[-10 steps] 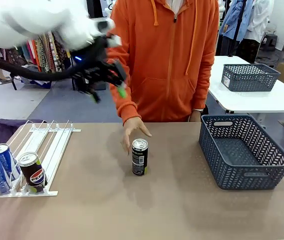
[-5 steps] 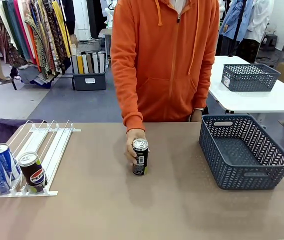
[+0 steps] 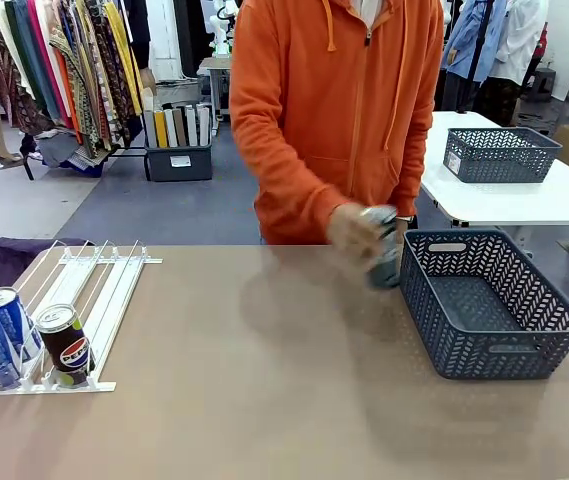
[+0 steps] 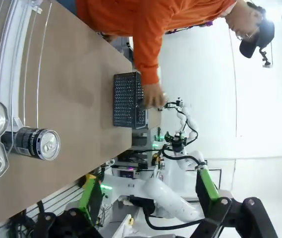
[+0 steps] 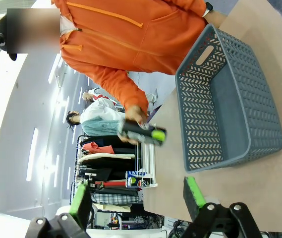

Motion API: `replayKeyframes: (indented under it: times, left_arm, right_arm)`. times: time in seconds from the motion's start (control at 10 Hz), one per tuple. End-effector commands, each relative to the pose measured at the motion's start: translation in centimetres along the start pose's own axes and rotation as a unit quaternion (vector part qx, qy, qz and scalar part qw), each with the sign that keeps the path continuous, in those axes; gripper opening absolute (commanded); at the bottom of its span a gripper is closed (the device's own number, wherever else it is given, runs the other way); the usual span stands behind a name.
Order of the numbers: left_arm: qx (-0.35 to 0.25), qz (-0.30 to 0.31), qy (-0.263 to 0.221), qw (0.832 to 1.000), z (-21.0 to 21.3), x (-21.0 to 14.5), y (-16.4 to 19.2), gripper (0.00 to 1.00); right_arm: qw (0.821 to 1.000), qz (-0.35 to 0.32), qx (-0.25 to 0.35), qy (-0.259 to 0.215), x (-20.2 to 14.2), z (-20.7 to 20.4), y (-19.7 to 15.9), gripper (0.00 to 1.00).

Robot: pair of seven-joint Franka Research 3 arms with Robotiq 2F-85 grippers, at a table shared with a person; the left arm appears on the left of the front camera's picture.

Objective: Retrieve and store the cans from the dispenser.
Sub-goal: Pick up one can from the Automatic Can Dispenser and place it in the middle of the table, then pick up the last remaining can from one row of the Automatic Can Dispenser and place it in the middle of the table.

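Storing is proceeding: a person's hand (image 3: 356,232) is carrying a blurred, probably black-and-green can (image 3: 385,262) toward the lattice basket (image 3: 509,362), well beyond both jaws, hanging spread, empty; next comes grasping a can from the dispenser (image 3: 112,290).

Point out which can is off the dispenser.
The black, green-printed can in the person's hand, beside the basket; two blue cans and the logo can stand in the dispenser.

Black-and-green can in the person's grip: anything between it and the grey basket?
Nothing visible. The person's hand holds the can, blurred, above the table, close to the left wall of the basket. Only that wall's rim lies between them, and the basket's inside looks empty.
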State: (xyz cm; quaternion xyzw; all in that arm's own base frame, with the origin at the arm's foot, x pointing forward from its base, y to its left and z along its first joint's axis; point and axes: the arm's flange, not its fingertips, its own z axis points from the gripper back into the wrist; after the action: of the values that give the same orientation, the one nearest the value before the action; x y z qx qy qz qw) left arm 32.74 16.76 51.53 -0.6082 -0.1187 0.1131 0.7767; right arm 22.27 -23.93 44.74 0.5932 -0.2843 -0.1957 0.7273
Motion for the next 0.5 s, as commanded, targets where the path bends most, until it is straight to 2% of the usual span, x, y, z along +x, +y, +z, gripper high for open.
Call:
replayKeyframes:
  times: [0.0, 0.4]
  left_arm:
    - [0.017, -0.027, 0.004, 0.999, 0.28, -0.14, -2.14, 1.00]
    - [0.017, -0.027, 0.004, 0.999, 0.28, -0.14, -2.14, 1.00]
  right_arm:
    - [1.000, 0.004, 0.003, 0.001, 0.02, 0.21, 0.21, 1.00]
    - [1.000, 0.004, 0.003, 0.001, 0.02, 0.21, 0.21, 1.00]
